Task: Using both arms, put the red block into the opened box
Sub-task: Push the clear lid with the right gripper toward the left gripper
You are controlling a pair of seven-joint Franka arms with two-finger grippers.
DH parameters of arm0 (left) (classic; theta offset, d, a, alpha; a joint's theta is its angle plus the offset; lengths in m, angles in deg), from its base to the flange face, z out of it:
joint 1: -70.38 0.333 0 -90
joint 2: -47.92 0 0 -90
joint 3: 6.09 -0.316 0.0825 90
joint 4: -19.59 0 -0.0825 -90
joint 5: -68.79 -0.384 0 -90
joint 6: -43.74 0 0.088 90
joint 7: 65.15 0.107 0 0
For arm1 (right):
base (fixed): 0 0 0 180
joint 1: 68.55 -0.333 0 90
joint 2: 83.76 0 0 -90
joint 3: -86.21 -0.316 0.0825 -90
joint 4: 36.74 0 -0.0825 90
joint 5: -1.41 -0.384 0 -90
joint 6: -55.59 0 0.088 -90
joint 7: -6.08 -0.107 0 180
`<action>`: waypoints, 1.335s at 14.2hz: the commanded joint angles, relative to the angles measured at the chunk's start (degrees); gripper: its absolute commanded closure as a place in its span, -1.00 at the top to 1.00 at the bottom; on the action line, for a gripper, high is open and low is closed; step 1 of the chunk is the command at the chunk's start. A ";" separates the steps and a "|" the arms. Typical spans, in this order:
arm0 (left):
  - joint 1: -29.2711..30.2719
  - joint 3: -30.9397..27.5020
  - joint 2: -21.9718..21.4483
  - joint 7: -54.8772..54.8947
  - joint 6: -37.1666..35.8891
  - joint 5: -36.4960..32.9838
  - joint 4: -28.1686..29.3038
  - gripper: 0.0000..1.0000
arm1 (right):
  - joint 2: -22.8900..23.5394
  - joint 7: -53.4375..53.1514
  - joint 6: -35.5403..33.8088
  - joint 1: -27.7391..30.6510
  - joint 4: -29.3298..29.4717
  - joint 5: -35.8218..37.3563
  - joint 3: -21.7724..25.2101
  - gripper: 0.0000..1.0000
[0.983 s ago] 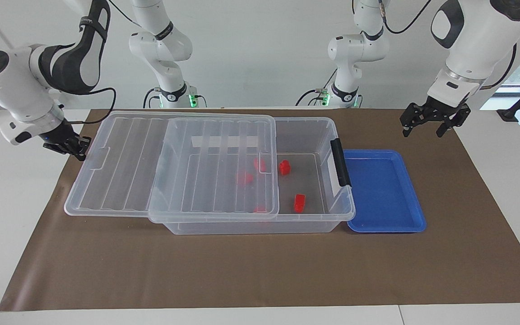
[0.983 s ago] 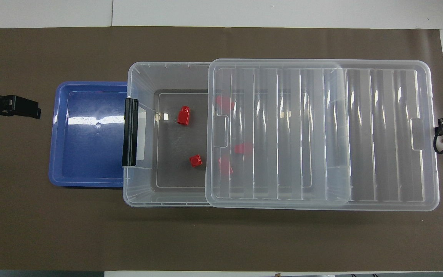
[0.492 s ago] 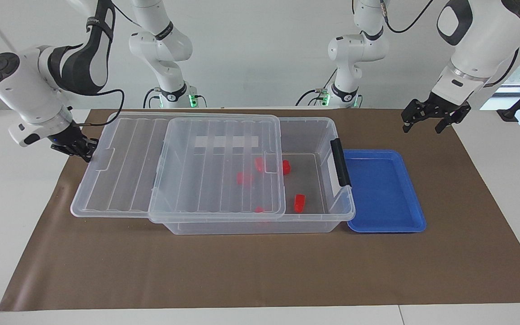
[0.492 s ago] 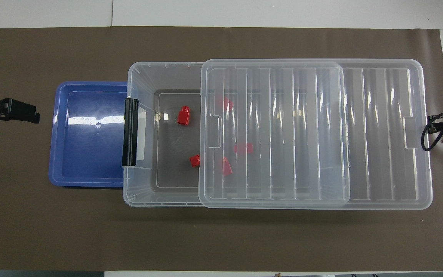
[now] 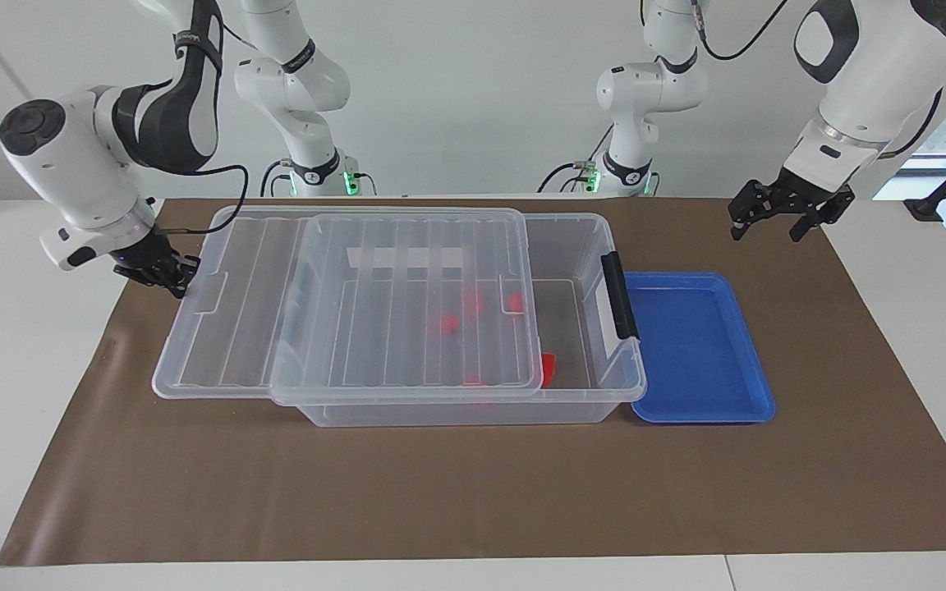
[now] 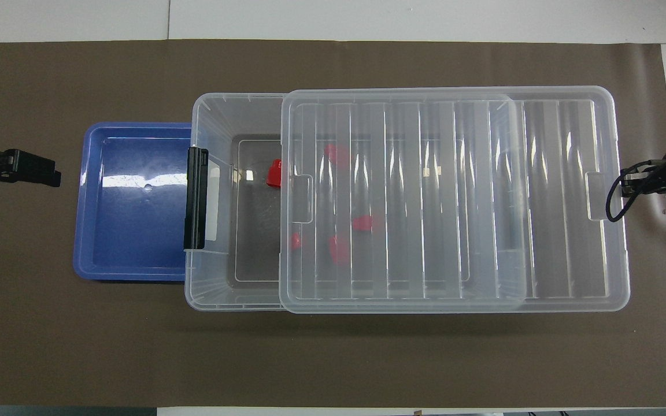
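Note:
The clear box point(image 5: 604, 392) point(image 6: 208, 292) stands mid-table with several red blocks inside. One red block point(image 5: 548, 369) point(image 6: 274, 173) shows half in the uncovered strip by the black latch point(image 5: 619, 295). Others, like the red block point(image 6: 339, 249), lie under the ribbed lid point(image 5: 407, 312) point(image 6: 454, 202). The lid lies across the box and overhangs it toward the right arm's end. My right gripper point(image 5: 167, 272) point(image 6: 636, 179) is shut and pressed against the lid's overhanging end. My left gripper point(image 5: 777, 220) point(image 6: 44, 170) hangs open over the mat beside the blue tray, holding nothing.
A shallow blue tray point(image 5: 699, 413) point(image 6: 81, 231) with nothing in it sits against the box's latch end. A brown mat point(image 5: 473, 492) covers the table. Two more white arms stand idle at the robots' edge.
The lid has slid toward the left arm's end with my right gripper following against it, covering more of the box and its blocks. My left gripper has shifted slightly sideways.

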 commanded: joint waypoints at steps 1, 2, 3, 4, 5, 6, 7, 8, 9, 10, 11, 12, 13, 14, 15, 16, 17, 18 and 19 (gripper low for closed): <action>0.61 0.09 -1.13 0.66 -0.38 0.79 0.72 1.00 | -0.66 -2.35 0.79 0.50 -0.92 -0.05 -1.83 -1.00; 0.61 0.09 -1.13 0.66 -0.38 0.79 0.72 1.00 | -0.66 -3.48 0.79 0.50 -0.92 -0.05 -2.70 -1.00; 0.61 0.09 -1.13 0.66 -0.38 0.79 0.72 1.00 | -0.66 -4.71 0.70 0.50 -0.92 -0.05 -3.15 -1.00; 0.61 0.18 -1.13 0.66 -0.38 0.79 0.72 1.00 | -0.66 -5.34 0.53 0.50 -0.92 -0.05 -3.76 -1.00; 0.61 0.18 -1.13 0.75 -0.38 0.79 0.72 1.00 | -0.66 -6.04 0.53 0.50 -0.92 -0.05 -4.03 -1.00; 0.61 0.10 -1.13 0.66 -0.38 0.79 0.72 1.00 | -0.66 -6.65 0.53 0.50 -0.92 -0.05 -4.64 -1.00; 0.61 0.18 -1.13 0.66 -0.38 0.79 0.72 1.00 | -0.75 -7.79 0.53 0.50 -0.92 -0.05 -5.34 -1.00; 0.61 0.10 -1.13 0.66 -0.38 0.79 0.72 1.00 | -0.75 -8.93 0.53 0.50 -1.01 -0.05 -6.05 -1.00; 0.61 0.18 -1.13 0.66 -0.38 0.79 0.72 1.00 | -0.75 -10.16 0.53 0.50 -1.01 -0.05 -6.66 -1.00; 0.61 0.10 -1.13 0.66 -0.38 0.79 0.72 1.00 | -0.83 -11.48 0.53 0.50 -1.27 -0.05 -7.45 -1.00; 0.61 0.09 -1.13 0.66 -0.38 0.79 0.72 1.00 | -0.84 -12.28 0.44 0.58 -1.27 -0.05 -7.98 -1.00; 0.61 0.09 -1.13 0.66 -0.38 0.79 0.72 1.00 | -0.92 -12.72 0.35 0.50 -1.36 -0.05 -8.42 -1.00; 0.61 0.09 -1.13 0.66 -0.38 0.79 0.72 1.00 | -0.92 -13.33 0.26 0.50 -1.36 -0.14 -8.77 -1.00; 0.61 0.09 -1.13 0.66 -0.38 0.79 0.72 1.00 | -1.01 -13.69 0.18 0.50 -1.45 -0.14 -8.78 -1.00; 0.61 0.09 -1.13 0.66 -0.38 0.79 0.72 1.00 | -1.01 -14.04 0.18 0.50 -1.54 -0.14 -9.13 -1.00; 0.61 0.18 -1.13 0.66 -0.38 0.79 0.72 1.00 | -1.10 -14.56 0.35 0.50 -1.97 -0.14 -9.65 -1.00; 0.61 0.18 -1.13 0.66 -0.38 0.79 0.72 1.00 | -1.10 -16.05 0.44 0.50 -2.06 -0.14 -10.35 -1.00; 0.61 0.10 -1.13 0.66 -0.38 0.79 0.72 1.00 | -1.10 -17.28 0.53 0.50 -2.15 -0.14 -10.97 -1.00; 0.61 0.09 -1.13 0.66 -0.38 0.79 0.72 1.00 | -1.19 -17.56 0.53 0.50 -2.15 -0.14 -11.24 -1.00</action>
